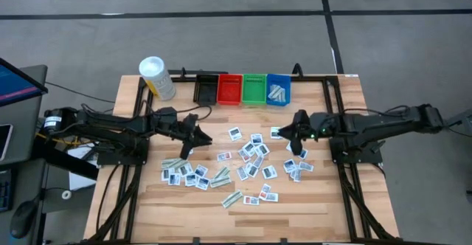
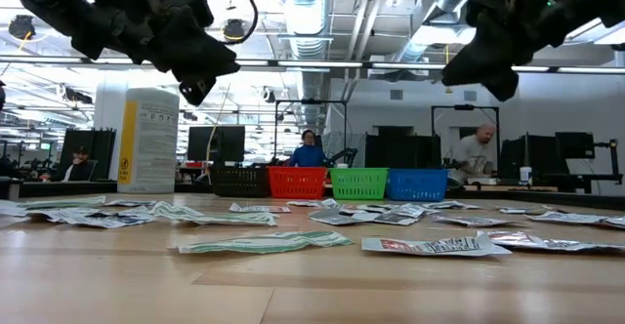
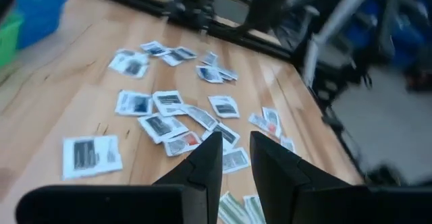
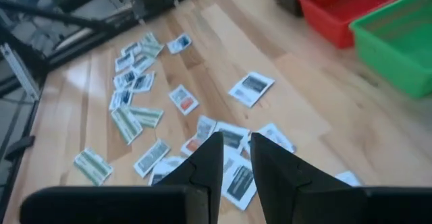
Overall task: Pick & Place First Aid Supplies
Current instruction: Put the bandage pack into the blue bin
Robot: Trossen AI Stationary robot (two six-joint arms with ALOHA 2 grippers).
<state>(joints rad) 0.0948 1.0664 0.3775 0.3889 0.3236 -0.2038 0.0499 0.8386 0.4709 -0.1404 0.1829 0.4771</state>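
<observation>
The task was barely begun: a few packets lay in the blue bin (image 1: 278, 91), while most first aid supplies (image 1: 251, 156) were scattered on the surface below the jaws. The left gripper (image 1: 186, 150) and right gripper (image 1: 293, 147) hovered, jaws slightly parted, holding nothing.

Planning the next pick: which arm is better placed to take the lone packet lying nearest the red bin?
Likely the left. Its hand hovers empty nearer that packet; the right hand hangs beyond the central pile.
</observation>
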